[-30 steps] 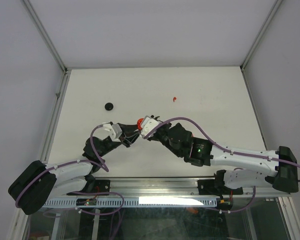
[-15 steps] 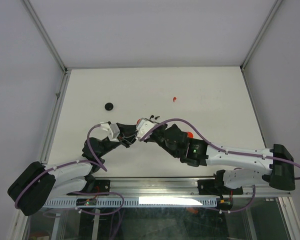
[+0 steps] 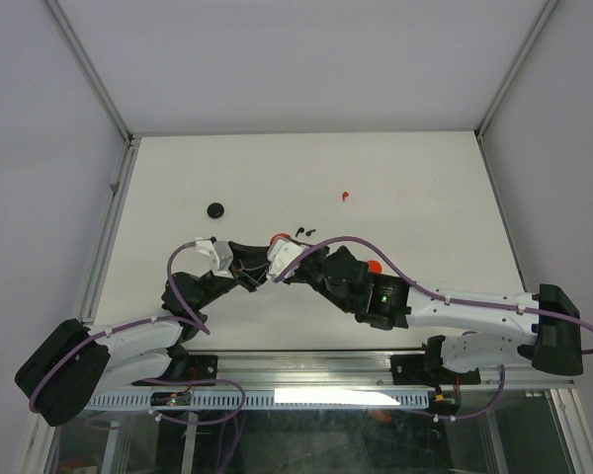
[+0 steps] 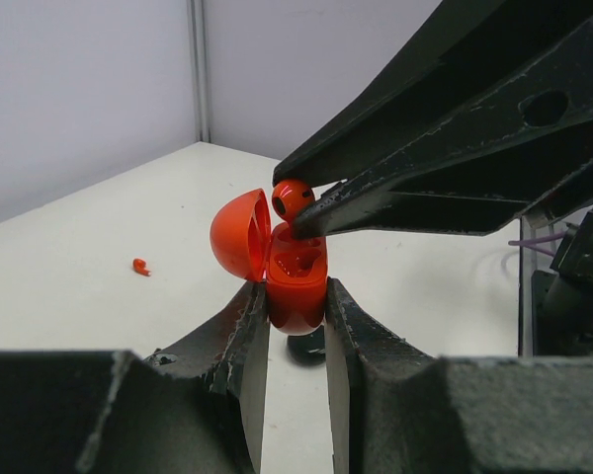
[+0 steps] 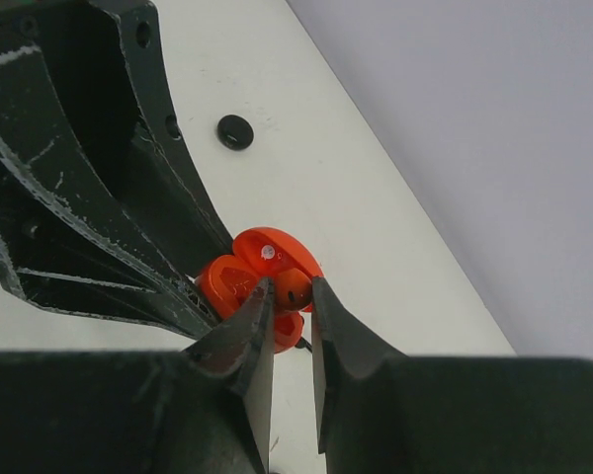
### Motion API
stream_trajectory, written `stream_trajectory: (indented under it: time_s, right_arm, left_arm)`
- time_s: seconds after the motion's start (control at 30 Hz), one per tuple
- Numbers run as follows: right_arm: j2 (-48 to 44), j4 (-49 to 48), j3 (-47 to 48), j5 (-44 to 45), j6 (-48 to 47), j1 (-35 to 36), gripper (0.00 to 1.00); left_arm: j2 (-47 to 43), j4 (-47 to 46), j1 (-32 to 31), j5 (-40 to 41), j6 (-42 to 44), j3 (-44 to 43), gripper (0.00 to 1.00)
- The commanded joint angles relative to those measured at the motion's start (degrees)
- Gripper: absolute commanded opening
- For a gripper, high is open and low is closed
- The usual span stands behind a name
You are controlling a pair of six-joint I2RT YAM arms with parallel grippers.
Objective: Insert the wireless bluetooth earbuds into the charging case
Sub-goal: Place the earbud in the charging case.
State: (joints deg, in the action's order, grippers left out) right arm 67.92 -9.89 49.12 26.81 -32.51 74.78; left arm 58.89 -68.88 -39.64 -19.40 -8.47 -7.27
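My left gripper (image 4: 296, 299) is shut on the lower half of a red charging case (image 4: 298, 278), whose lid (image 4: 239, 235) stands open to the left. My right gripper (image 5: 292, 292) is shut on a red earbud (image 5: 296, 287) and holds it right at the open mouth of the case (image 5: 225, 283). From above, both grippers meet at the case (image 3: 276, 238), just left of the table's middle. Another red earbud (image 3: 345, 196) lies farther back on the table, and two black earbuds (image 3: 305, 233) lie just behind the right wrist.
A round black disc (image 3: 215, 209) sits at the back left of the white table (image 3: 425, 188). A red disc (image 3: 374, 266) shows beside the right forearm. A black object (image 4: 308, 346) lies on the table under the case. Metal rails and walls border the table.
My right gripper has shifted left with the red earbud, up to the case in my left gripper. That uncovered the two black earbuds and the red disc. The left arm barely moved.
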Motion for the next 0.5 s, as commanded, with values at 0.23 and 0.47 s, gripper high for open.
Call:
stream_trajectory:
  time_s: [0.23,0.47]
  right_arm:
    - [-2.97,0.07,-0.39,-5.88,2.33,0.54,0.27]
    - [-2.46,1.59,0.09,-6.23,4.01,0.54,0.33]
  left_arm:
    - [-0.88,-1.99,0.44,2.78,-4.95,-1.71,0.00]
    - [-1.06,-3.13,0.47,2.01,-5.16,-1.44,0.00]
